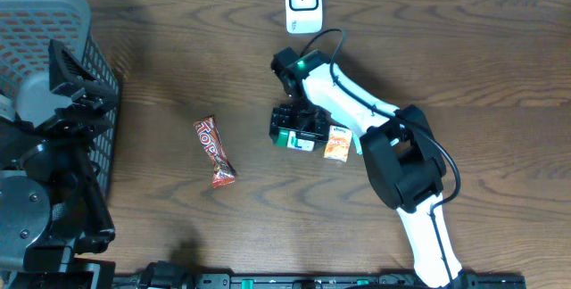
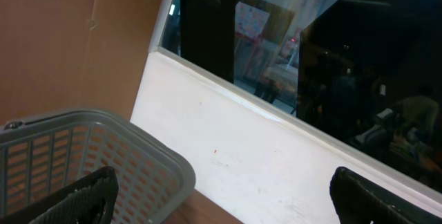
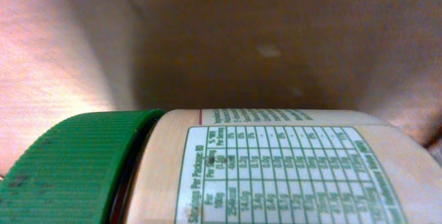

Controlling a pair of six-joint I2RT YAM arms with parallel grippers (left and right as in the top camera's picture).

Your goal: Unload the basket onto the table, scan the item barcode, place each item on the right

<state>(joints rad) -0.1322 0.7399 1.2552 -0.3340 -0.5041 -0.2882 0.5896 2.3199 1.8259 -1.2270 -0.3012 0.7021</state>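
- The bottle (image 1: 294, 141) is lying on its side near the middle of the table (image 1: 464, 66). It is directly beneath the right gripper (image 1: 294, 127), which is hiding much of it in the overhead view.
- The bottle's long axis is running roughly left to right across the overhead view. The green cap (image 3: 69, 172) is pointing left and the printed nutrition label (image 3: 276, 175) is filling the right wrist view.
- The right gripper's jaws are standing wide on either side of the bottle. Whether they are pressing on it cannot be told, as no fingertip is showing in the wrist view.
- The left gripper (image 2: 224, 207) is hanging with its fingers (image 2: 83, 196) spread apart and empty, over the basket (image 1: 53, 21) at the left edge and well apart from the bottle. The right arm is therefore the nearer one.
- The scanner (image 1: 303, 4) is standing at the table's far edge, almost straight beyond the right gripper. Judged from this, the coming move is calling for a lift and a turn of the bottle toward it.
- A small orange box (image 1: 336, 144) is lying just beside the bottle, and a candy bar (image 1: 214, 152) is lying farther left.
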